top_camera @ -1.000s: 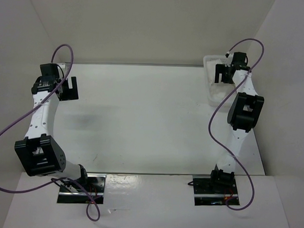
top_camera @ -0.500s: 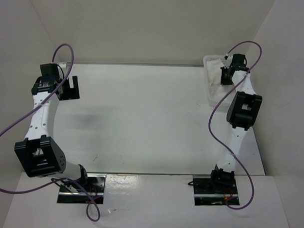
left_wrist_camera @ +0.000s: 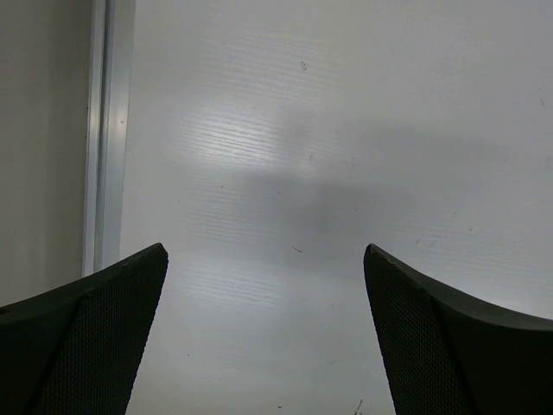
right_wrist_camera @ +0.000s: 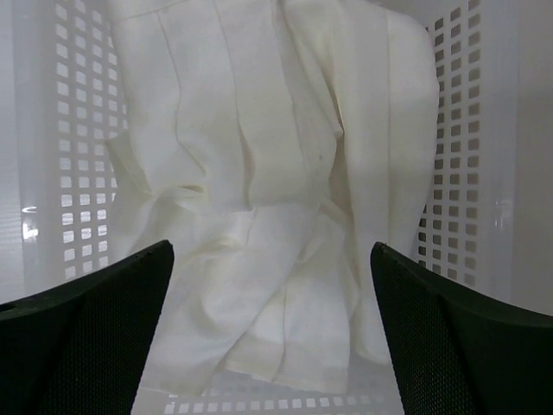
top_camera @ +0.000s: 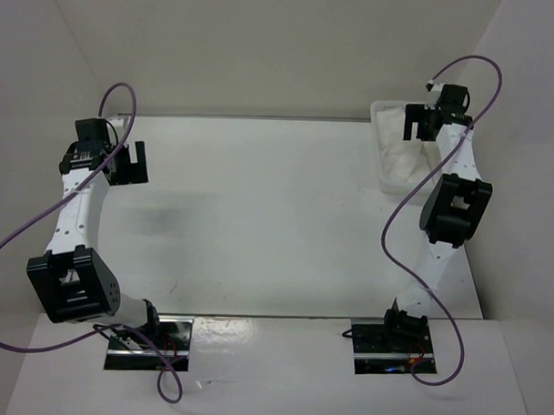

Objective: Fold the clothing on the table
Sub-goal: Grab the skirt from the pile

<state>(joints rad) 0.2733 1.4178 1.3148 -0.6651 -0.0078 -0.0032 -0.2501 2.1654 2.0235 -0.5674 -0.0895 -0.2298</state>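
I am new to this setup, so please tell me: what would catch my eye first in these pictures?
The white pleated clothing lies crumpled inside the mesh basket at the far right corner of the table. The right gripper hangs open above it; the left gripper is open over bare table.

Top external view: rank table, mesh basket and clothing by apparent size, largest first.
1. table, by far the largest.
2. white mesh basket, at the far right corner.
3. clothing, bunched inside the basket; the right arm hides part of both, but the order is clear.
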